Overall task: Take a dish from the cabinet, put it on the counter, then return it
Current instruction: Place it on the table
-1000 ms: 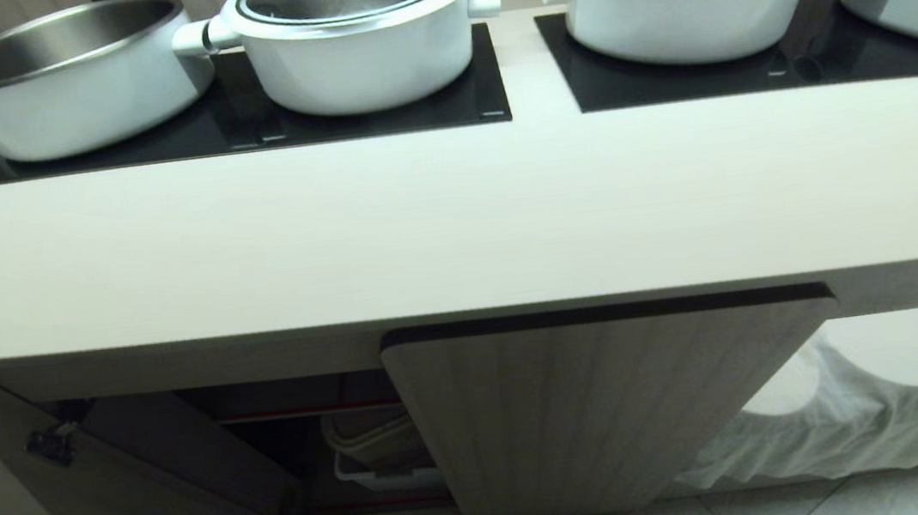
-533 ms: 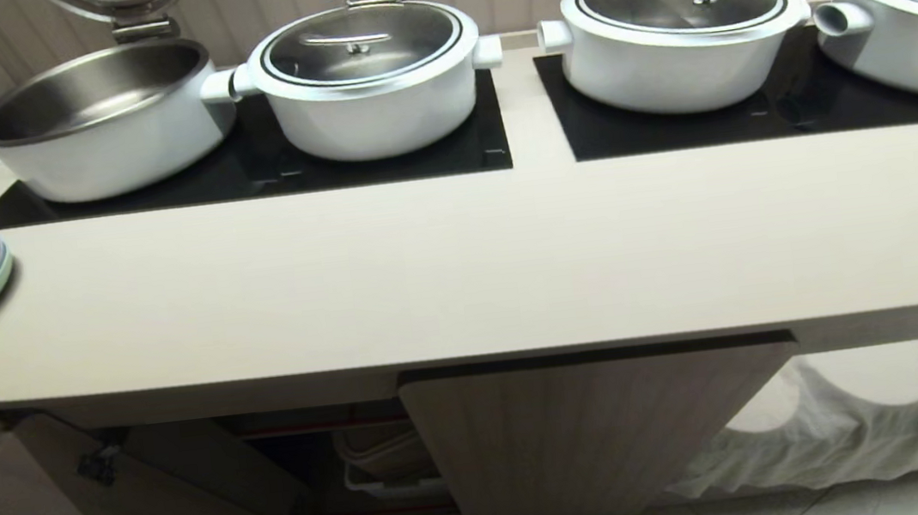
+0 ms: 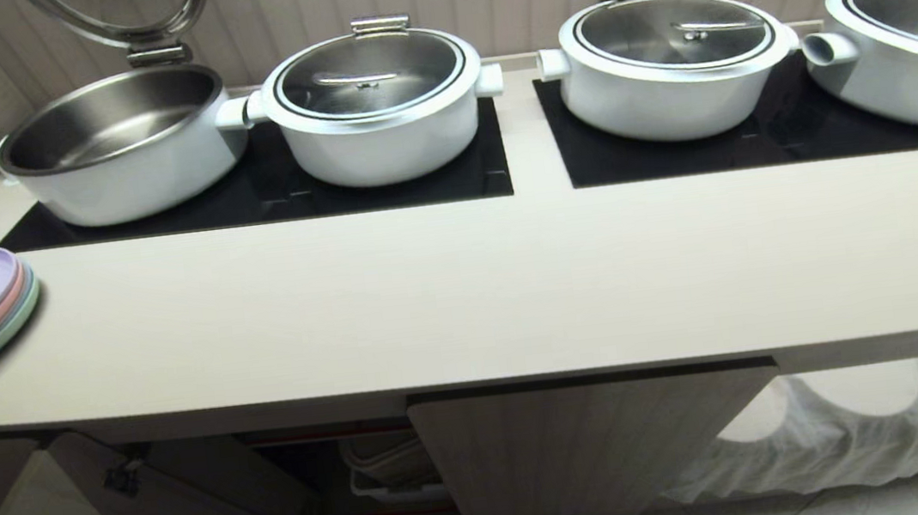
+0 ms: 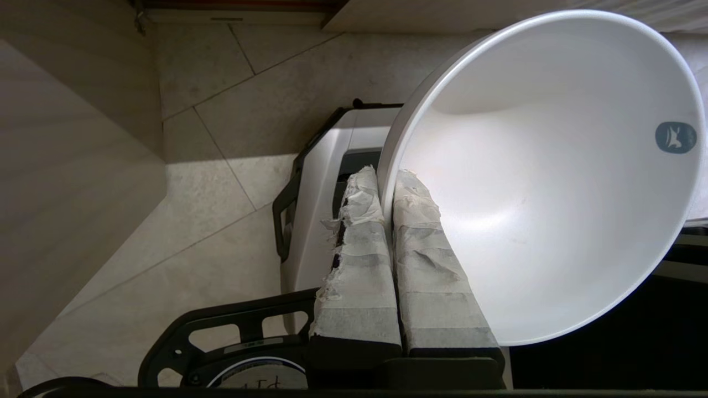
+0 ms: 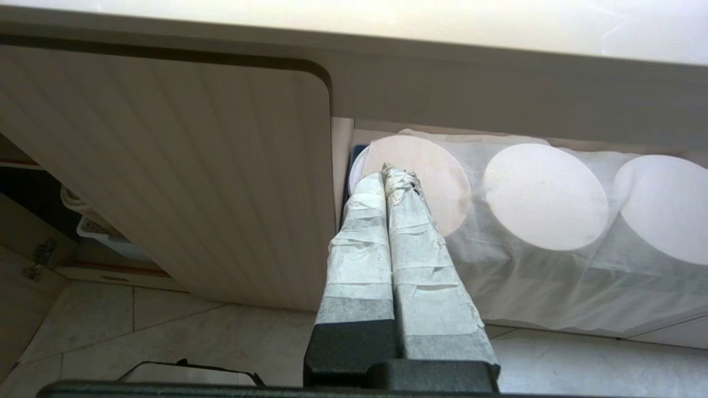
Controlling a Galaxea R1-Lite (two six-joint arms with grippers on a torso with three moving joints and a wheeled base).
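Progress: early | left hand (image 4: 385,182) clenched on dish (image 4: 553,182) rim, low beside open cabinet (image 3: 192,495) | right hand (image 5: 394,182) clenched, empty | left: set dish on desk (image 3: 464,300), then return it

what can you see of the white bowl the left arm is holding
The dish is a deep, round, glossy white bowl, empty inside, with a small dark round mark near its rim. The left pincer is shut on its rim, one taped finger inside and one outside, holding it tilted above the tiled floor.
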